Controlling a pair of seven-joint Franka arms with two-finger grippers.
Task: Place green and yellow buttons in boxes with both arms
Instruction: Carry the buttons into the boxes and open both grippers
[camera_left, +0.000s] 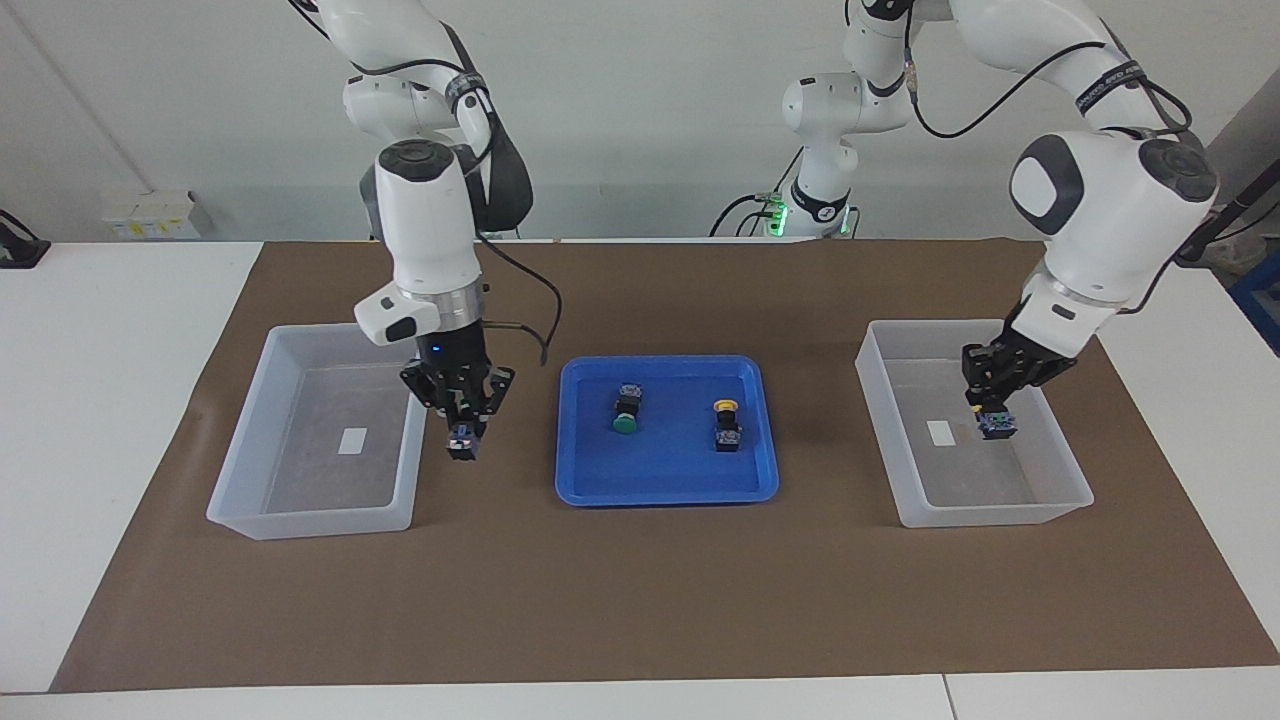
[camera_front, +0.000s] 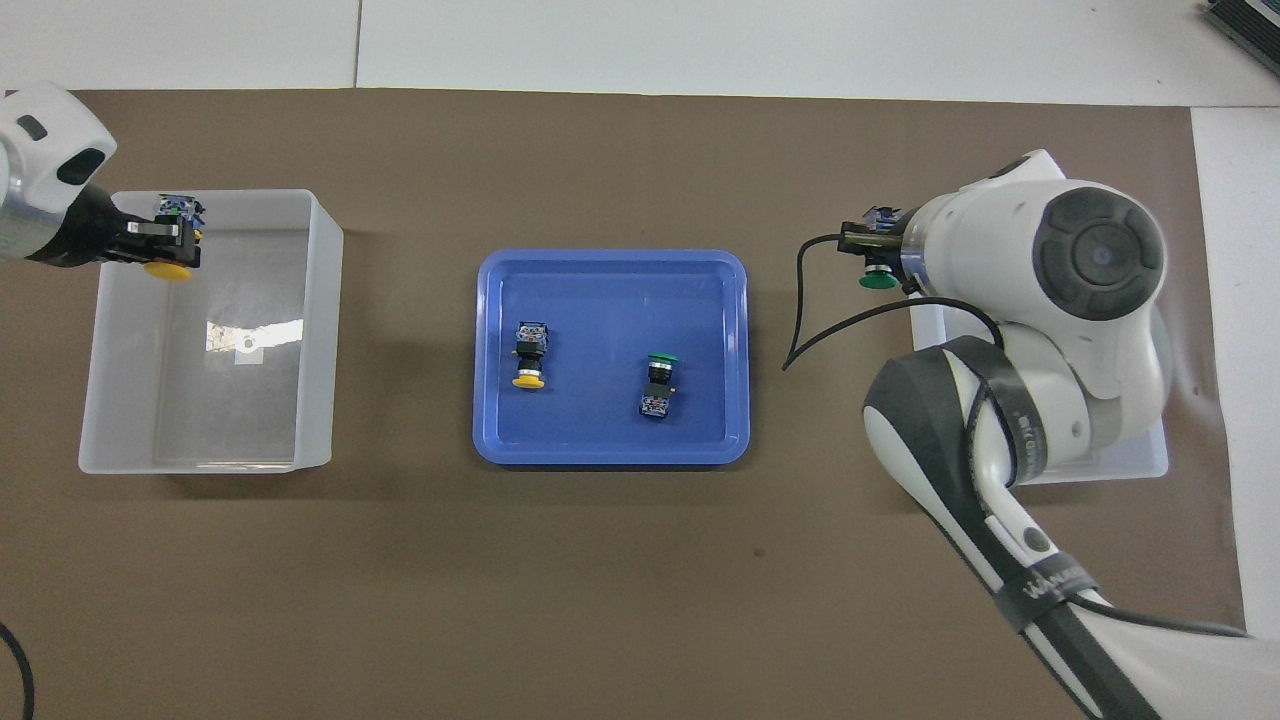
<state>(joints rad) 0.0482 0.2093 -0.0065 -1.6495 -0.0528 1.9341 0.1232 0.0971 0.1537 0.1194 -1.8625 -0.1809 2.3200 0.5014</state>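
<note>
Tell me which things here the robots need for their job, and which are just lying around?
For the job:
- yellow button in left pincer
- green button in right pincer
- yellow button in tray
- green button in tray
- two white boxes
- blue tray

Just lying about:
- brown mat

I am working at a white table (camera_left: 120, 400), and a brown mat (camera_left: 640, 590) is covering most of it. Lying directly on the mat: a blue tray (camera_left: 667, 490) at the middle, and two boxes, one (camera_left: 310, 515) toward my right arm's end, one (camera_left: 990, 510) toward my left arm's end. Both boxes are sitting well apart from the tray. The table's white surface is showing past the mat's edges.
</note>
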